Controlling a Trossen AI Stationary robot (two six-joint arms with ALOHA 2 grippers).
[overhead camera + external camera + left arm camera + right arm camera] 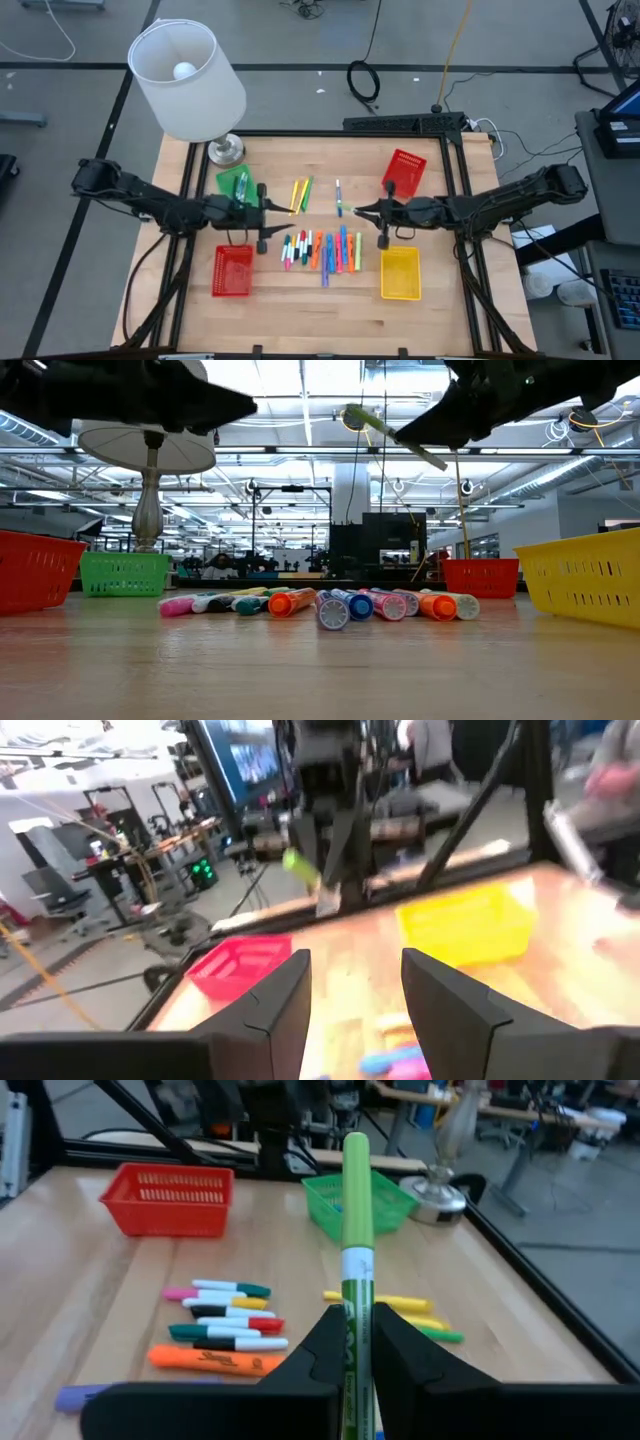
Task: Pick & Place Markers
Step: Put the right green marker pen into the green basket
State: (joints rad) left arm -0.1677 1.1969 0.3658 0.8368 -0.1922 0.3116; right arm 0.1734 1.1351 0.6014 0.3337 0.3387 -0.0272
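From overhead, the wooden table point(320, 310) carries a big white lamp point(188, 80) at its far left corner, with four small baskets spread around: a green basket point(232, 184) by the lamp base, a red basket point(232, 270) near the left front, another red basket point(404, 170) toward the far right, and a yellow basket point(400, 273) at the right front. The two dark arms reach in from either side and meet near the middle.

The markers point(322, 250) lie in a loose row between the front red and yellow baskets, with a few more point(300, 194) lying apart farther back. From table height the same row shows end-on as round coloured caps point(330, 605), which the top view cannot give.

The right gripper point(362, 211) hangs above the table's middle. Only its own wrist camera makes the grip plain: the jaws are pinched tight on a green marker point(355, 1250), which stands out forward from between them. The low view shows that pen point(390, 435) tilted in the air, well above the wood.

The left gripper point(282, 208) hovers opposite; its wrist camera shows the fingers point(445, 1010) partly parted with nothing between them.
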